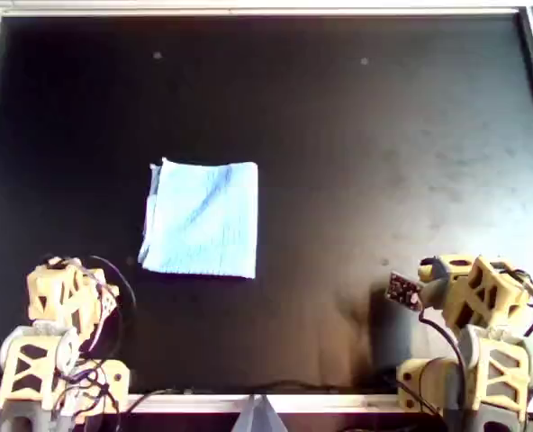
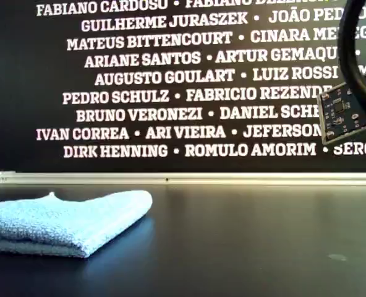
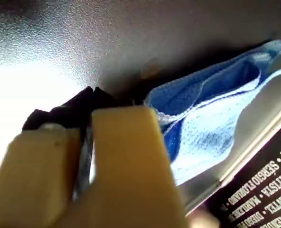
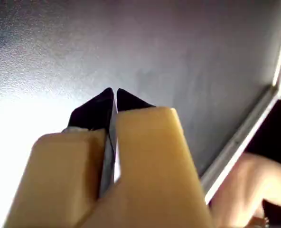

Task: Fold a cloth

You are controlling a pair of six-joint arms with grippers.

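Both grippers (image 3: 90, 90) (image 4: 114, 90) closed, empty, folded cloth (image 1: 202, 219) on black table (image 1: 383, 135), name-printed wall (image 2: 170, 80)

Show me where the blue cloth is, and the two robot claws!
cloth (image 1: 202, 219), overhead view, middle of its folded top layer.
left gripper (image 3: 90, 90), left wrist view, between its closed black tips.
right gripper (image 4: 115, 91), right wrist view, between its closed black tips.

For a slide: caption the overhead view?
Folded blue cloth lies on the black table; both arms parked at the near edge.
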